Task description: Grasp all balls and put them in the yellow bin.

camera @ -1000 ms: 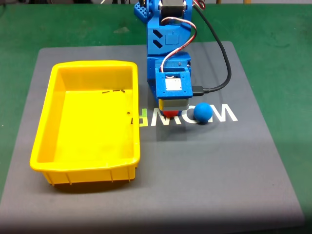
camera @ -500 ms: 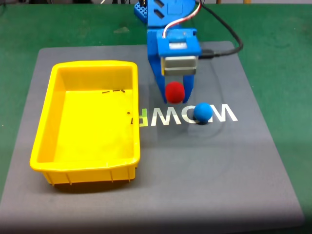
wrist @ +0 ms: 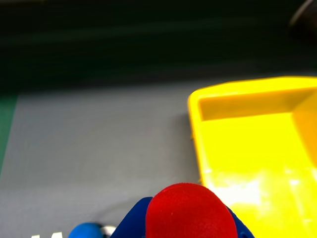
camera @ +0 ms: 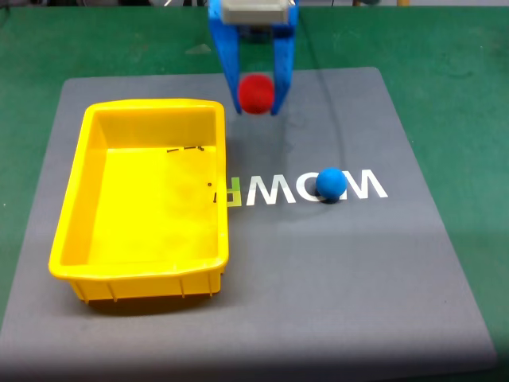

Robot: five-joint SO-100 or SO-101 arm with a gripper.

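My blue gripper (camera: 257, 102) is shut on the red ball (camera: 256, 93), held in the air at the top of the fixed view, just right of the yellow bin's far right corner. In the wrist view the red ball (wrist: 190, 212) fills the bottom centre between the blue fingers. The blue ball (camera: 331, 183) rests on the grey mat over the white letters, and peeks in at the wrist view's bottom left (wrist: 85, 231). The yellow bin (camera: 71, 191) stands on the mat's left side with a few small dark bits inside; the wrist view shows the yellow bin (wrist: 228, 91) at right.
A grey mat (camera: 334, 278) with white lettering (camera: 262, 191) covers a green table (camera: 445, 48). The mat's front and right parts are bare.
The gripper has risen from the mat with the red ball gripped and moved toward the far side and slightly left. The blue ball has stayed put.
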